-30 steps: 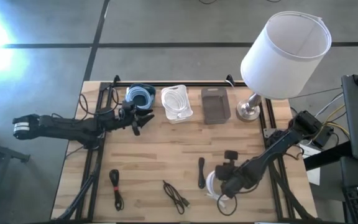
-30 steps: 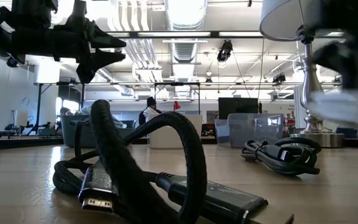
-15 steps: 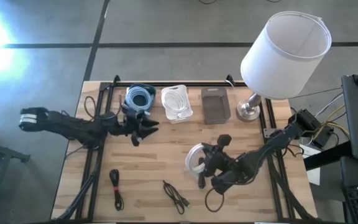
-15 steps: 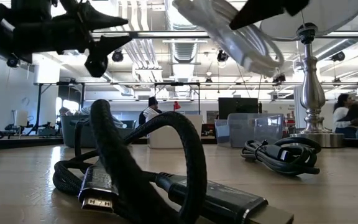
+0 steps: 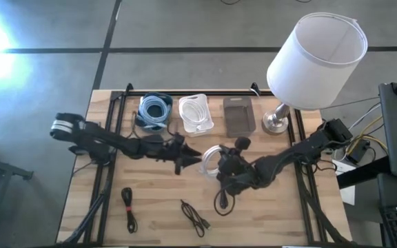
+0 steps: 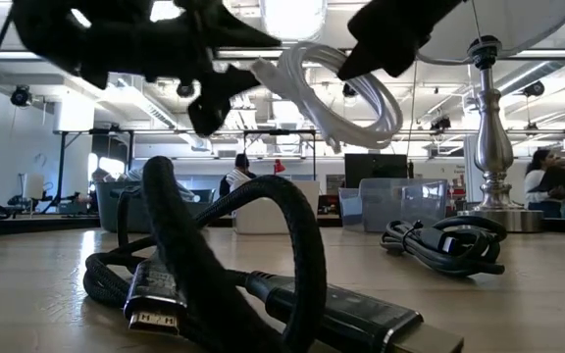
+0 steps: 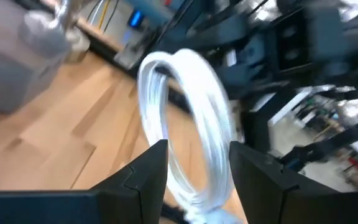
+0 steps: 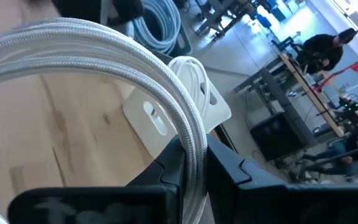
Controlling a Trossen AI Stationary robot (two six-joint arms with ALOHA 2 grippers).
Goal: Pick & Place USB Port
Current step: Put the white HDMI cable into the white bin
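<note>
A white braided cable coil [image 5: 210,162] hangs in the air over the table's middle; it also shows in the low view [image 6: 346,93]. My right gripper [image 5: 222,167] reaches in from the table's right and is shut on the coil. My left gripper [image 5: 187,157] comes from the left and is open. In the left wrist view its two fingers stand on either side of the coil's loop [image 7: 185,112]. Three bins stand at the far edge: blue cable [image 5: 156,108], white cable [image 5: 196,114], and a grey bin [image 5: 238,116]. My right gripper pinches the coil's bundled strands [image 8: 188,124] between its two fingers [image 8: 229,171], coming roughly level from the table's right. The coil is lifted clear of the table, and its loop stands on edge. My left gripper straddles the loop; whether a finger touches it, I cannot tell.
A lamp [image 5: 302,65] stands at the far right corner. Black cables lie on the near half of the table [image 5: 128,207] [image 5: 195,215] [image 5: 221,200]. In the low view a black HDMI cable [image 6: 214,265] fills the foreground, with another black bundle [image 6: 449,240] behind it.
My right gripper has carried the white coil up off the near right part of the table and toward the middle, where it now hangs clear. My left gripper has swung from beside the blue-cable bin toward the table's right and near side, up to the coil.
</note>
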